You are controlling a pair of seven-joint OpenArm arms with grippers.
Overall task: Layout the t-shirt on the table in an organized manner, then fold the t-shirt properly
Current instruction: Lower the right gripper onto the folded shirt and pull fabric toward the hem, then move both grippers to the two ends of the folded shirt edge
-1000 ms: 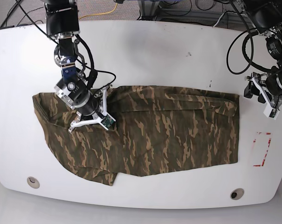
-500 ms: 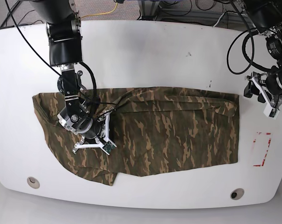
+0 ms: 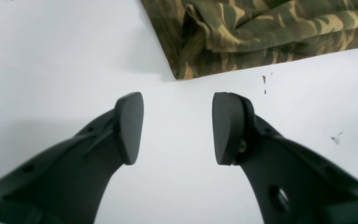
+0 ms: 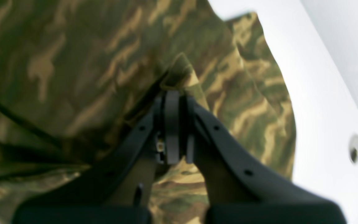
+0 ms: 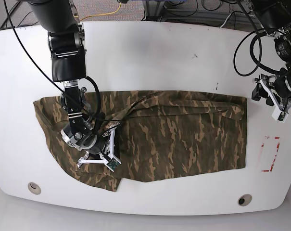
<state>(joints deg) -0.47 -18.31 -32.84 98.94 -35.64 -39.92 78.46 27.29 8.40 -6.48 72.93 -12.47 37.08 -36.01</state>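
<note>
T-shirt (image 5: 174, 134) spread across the middle of the surface (image 5: 150, 62), left part bunched. Right fingers (image 4: 172, 93) pinched on a fold, probably to drag it flat. Left fingers (image 3: 129, 127) wide apart, empty, parked off the right edge, clear of the cloth.

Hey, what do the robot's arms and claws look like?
Both arms are black, boxy links with loose black cables looped alongside. The right claw has smooth matte black fingers with small screw holes; the left claw has rounded black pads. White brackets sit at both wrists.
</note>
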